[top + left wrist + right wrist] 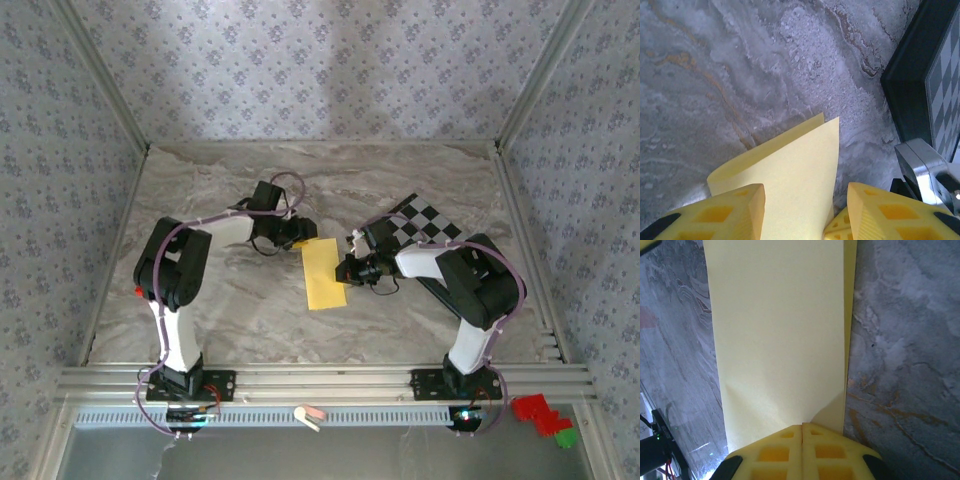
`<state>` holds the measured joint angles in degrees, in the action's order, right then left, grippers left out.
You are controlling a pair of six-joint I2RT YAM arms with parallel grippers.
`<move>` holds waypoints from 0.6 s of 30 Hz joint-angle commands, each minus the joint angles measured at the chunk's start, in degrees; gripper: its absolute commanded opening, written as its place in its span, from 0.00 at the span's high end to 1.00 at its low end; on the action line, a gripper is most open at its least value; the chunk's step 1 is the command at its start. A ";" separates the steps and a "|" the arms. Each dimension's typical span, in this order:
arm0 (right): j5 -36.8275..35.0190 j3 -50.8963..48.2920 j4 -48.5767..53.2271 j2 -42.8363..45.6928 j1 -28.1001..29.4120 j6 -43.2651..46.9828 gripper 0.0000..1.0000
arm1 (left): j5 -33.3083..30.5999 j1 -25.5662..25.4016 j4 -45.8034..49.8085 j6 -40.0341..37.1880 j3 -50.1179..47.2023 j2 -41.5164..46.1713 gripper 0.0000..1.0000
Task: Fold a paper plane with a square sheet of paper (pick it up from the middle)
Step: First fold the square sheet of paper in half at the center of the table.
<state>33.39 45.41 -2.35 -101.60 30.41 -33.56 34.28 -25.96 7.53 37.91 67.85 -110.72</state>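
Top view: seeing the square sheet of paper (323, 275) lying on the counter (230, 300) as a long rect, i.e. already doubled in half, btwn the two pincers. Finding left pincer (303, 233) at its far short edge and right pincer (349, 270) touching a long edge. Noting checkered board (428, 222) just behind right pincer, apart from the paper.

Left wrist: watching left pincer (805, 200) standing approx half open, fingers (740, 210) straddling the sheet (790, 165) w/o clamping it. Seeing two layers fanning apart ahead of the pincer, upper one lifting off the lower near the corner.

Right wrist: seeing right pincer (802, 432) fully closed, pinching the sheet's (780, 330) near edge, w/ small dimples spreading from the fingertips. Noticing paper running straight ahead of the pincer, and a thin strip of lower layer peeking out along one side, so edges not quite matching.

Judging the step: settling the centre half-fold, prob. ahead of the nose-corner folds; nothing resembling a plane yet. Expecting next move to need right pincer anchoring its edge while left pincer is closing on or pressing down the lifted layer, squaring up the edges, then firming the crease. Going gently, thin paper prob. buckling easily.
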 commanded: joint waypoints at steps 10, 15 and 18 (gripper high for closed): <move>-8.97 -3.13 11.02 -2.68 -0.80 1.42 1.00 | -0.08 2.35 2.12 -3.10 2.15 -3.47 0.53; -9.13 -3.40 11.06 -2.37 -0.77 1.22 1.00 | -0.23 1.86 2.12 -2.51 0.74 1.34 0.52; -9.22 -3.48 11.01 -2.35 -0.88 1.14 1.00 | -0.06 0.29 1.06 -1.44 -1.01 3.69 0.52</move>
<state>33.23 45.36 -2.20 -101.49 30.35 -33.56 34.00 -24.32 8.69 36.49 67.99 -111.35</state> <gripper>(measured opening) 0.052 0.483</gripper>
